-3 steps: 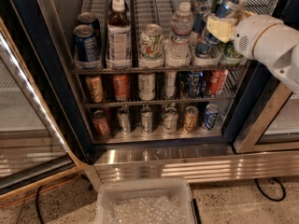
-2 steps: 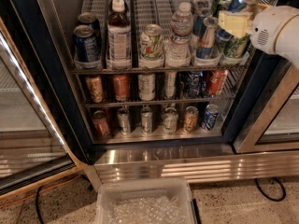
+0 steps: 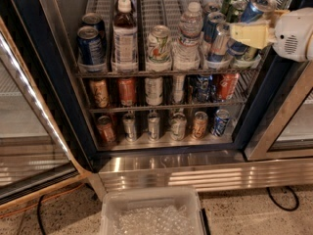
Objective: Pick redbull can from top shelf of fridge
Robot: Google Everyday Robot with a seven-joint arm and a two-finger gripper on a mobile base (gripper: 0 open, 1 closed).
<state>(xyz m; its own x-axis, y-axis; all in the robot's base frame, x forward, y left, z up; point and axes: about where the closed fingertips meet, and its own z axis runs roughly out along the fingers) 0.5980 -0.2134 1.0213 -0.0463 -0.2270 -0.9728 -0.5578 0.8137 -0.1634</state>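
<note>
The fridge (image 3: 161,173) stands open in front of me. Its top shelf (image 3: 146,72) is a silver wire rack with lane dividers. My gripper (image 3: 240,35), on a white arm (image 3: 293,33), is at the shelf's right end. Its yellowish fingers (image 3: 249,33) are shut on a slim blue-and-silver redbull can (image 3: 255,10). The can is tilted and raised above the lane. Three more redbull cans (image 3: 218,39) stand in the lane just left of the gripper.
Green cans (image 3: 230,1) stand behind the gripper. The shelf also holds a water bottle (image 3: 188,35), a pale can (image 3: 159,43), a dark bottle (image 3: 124,35) and wide blue cans (image 3: 90,44). Lower racks (image 3: 161,106) hold small cans. The glass door (image 3: 29,131) hangs open at left. A plastic bin (image 3: 151,214) sits on the floor.
The gripper and arm have drawn to the right and slightly down, carrying the redbull can, which now leans more and is still close to the neighbouring cans.
</note>
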